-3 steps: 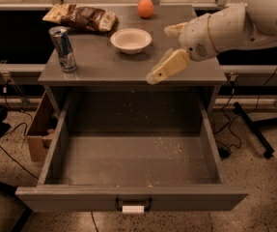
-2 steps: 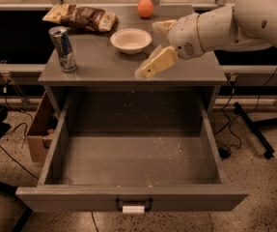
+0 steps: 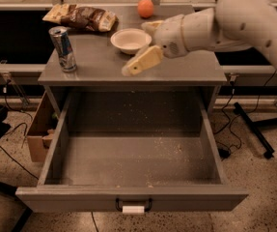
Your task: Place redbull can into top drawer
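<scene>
**Gripper heading for the can, drawer open**

The drawer [image 3: 133, 158] stands pulled out, in front of and below the bowl [image 3: 121, 35]. Over the grey tabletop [image 3: 186, 66] your arm has swung left in the last second. The gripper [image 3: 137, 48] now hangs just in front of the bowl, fingers spread apart, holding nothing. You're probably mid-approach. The can [image 3: 63, 48] stands upright well left of the bowl, untouched. A snack bag [image 3: 80, 17] lies behind-left of the bowl and an orange [image 3: 145, 7] just behind it. Speckled floor lies all around.
</scene>
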